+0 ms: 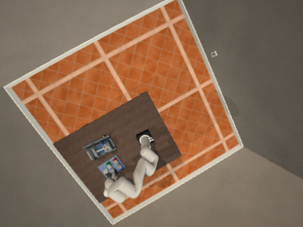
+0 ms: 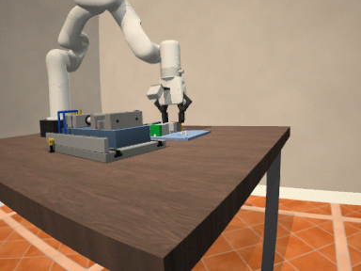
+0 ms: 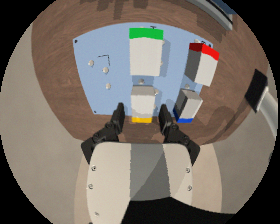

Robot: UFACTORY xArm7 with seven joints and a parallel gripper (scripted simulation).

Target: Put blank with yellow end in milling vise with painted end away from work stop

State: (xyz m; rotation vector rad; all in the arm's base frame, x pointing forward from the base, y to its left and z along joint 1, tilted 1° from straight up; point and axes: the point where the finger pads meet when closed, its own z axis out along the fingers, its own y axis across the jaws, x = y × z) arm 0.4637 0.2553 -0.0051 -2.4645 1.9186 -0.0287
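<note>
Four blanks are on the blue infeed plate (image 1: 103,169) (image 2: 188,135) (image 3: 95,95), which lies on the dark wood worktop (image 1: 126,118) (image 2: 188,183) (image 3: 55,75). In the wrist view, the blank with the yellow end (image 3: 143,101) is at the plate's near side, its painted end facing near. Beyond it, farther off, is the wider green-ended blank (image 2: 156,130) (image 3: 146,56), with its painted end at the far side. To the right are the red-ended blank (image 3: 202,66), far, and the blue-ended blank (image 3: 188,104), near, both set at a slant.

The tool (image 1: 114,176) (image 2: 173,121) (image 3: 142,109) is open and grips nothing. It points down, with one black finger left of the yellow-ended blank and the other right of it, a gap showing on each side. How low the fingertips reach beside the blank I cannot tell.

In the exterior view, the milling vise (image 1: 100,146) (image 2: 127,137) (image 3: 218,16) stands near and to the left of the plate. The yellow-ended blank is outside it.
</note>
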